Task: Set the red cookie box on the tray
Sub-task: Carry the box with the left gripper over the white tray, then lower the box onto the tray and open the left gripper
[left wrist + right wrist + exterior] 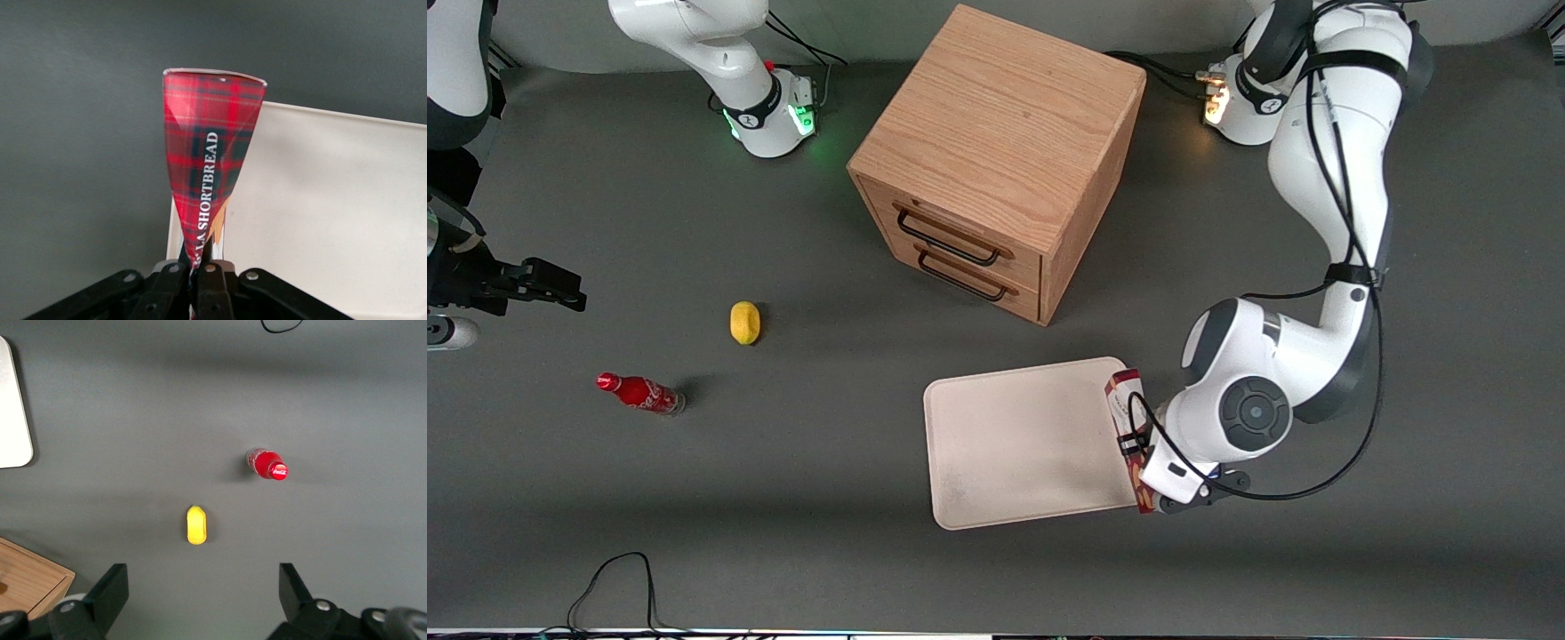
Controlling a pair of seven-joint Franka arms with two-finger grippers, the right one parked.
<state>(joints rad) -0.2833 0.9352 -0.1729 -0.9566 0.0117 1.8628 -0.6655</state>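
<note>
My left gripper (1138, 455) is shut on the red cookie box (1124, 397), a slim red tartan carton with a white end panel. The box lies along the edge of the cream-white tray (1014, 444) that is toward the working arm's end of the table. I cannot tell whether it rests on the rim or hangs just above it. In the left wrist view the fingers (175, 279) pinch the box (207, 160) around its middle, squeezing it narrow, and the tray (327, 213) spreads beside it.
A wooden two-drawer cabinet (996, 160) stands farther from the front camera than the tray. A yellow lemon (744, 322) and a small red soda bottle (640, 392) lie toward the parked arm's end. A black cable (614, 582) loops at the table's near edge.
</note>
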